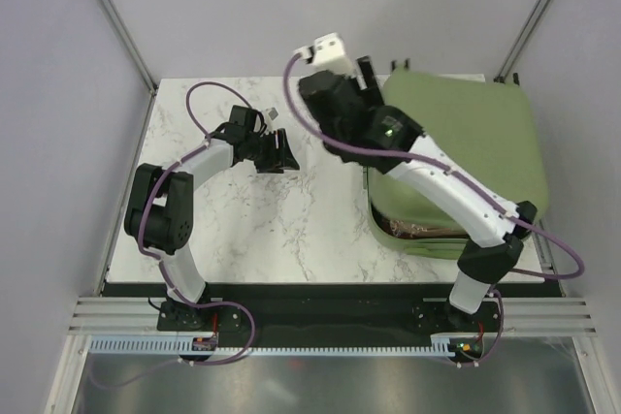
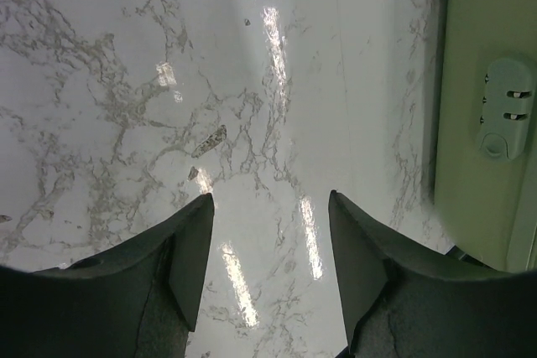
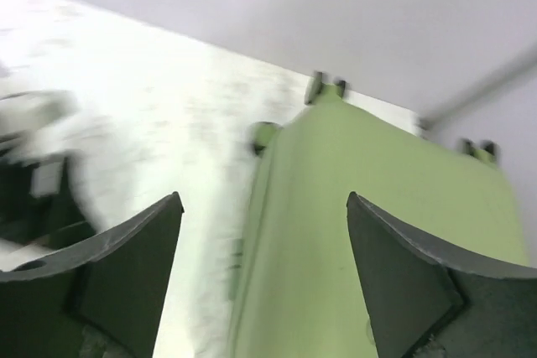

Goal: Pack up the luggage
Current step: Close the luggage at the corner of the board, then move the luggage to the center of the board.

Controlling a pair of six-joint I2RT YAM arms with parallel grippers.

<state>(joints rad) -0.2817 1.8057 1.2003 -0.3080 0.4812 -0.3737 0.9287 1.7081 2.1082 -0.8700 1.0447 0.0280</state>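
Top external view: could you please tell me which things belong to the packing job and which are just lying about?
Job: luggage; right hand, open over it; left hand, open over the table.
Lying about: nothing.

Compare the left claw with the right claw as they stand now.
The left claw hangs over bare marble table, beside the luggage; the right claw points across the luggage's green shell. The left arm is folded near mid-table; the right arm reaches farther toward the back. Both claws are open and hold nothing.
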